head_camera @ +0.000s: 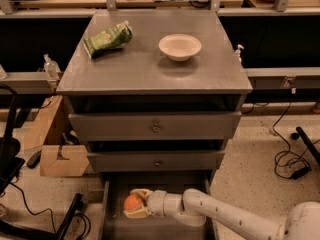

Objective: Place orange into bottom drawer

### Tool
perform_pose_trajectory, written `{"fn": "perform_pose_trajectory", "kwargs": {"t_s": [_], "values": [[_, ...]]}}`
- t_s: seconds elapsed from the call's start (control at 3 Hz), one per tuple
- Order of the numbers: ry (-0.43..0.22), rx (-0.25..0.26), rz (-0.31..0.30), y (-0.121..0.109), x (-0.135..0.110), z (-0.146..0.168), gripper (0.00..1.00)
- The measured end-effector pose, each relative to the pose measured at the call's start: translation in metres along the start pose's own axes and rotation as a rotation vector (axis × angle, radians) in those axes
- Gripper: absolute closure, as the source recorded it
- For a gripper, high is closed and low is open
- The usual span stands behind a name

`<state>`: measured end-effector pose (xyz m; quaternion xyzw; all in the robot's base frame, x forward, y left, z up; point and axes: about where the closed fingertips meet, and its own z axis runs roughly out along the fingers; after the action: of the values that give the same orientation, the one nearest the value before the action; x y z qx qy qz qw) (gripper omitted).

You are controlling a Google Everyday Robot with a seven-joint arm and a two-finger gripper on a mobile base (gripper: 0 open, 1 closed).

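Clasping orange (pixel 132 203), fingers (pixel 135 214) in bottom drawer (pixel 116 191).

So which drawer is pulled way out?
The bottom drawer, the lowest of three. Its floor shows, and the end effector grips the orange over it. The top drawer and middle drawer show only their knobbed fronts.

Single cam, high in front, looks down at cabinet (pixel 150 76); end effector (pixel 133 204) w/ orange (pixel 131 202) in bottom drawer (pixel 167 184).
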<state>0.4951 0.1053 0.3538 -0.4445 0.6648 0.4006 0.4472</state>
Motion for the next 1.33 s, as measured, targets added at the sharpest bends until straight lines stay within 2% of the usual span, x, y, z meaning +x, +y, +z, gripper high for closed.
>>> {"fn": "perform_pose_trajectory", "kwargs": {"t_s": [0.33,0.67,1.0,1.33], "values": [[0.065,-0.012,-0.008,-0.02,0.05,0.006,1.0],[0.139,-0.048,-0.019,-0.046,0.091,0.01,1.0],[0.136,-0.049,-0.017,-0.043,0.09,0.011,1.0],[0.162,-0.027,0.013,-0.051,0.125,0.004,1.0]]}}
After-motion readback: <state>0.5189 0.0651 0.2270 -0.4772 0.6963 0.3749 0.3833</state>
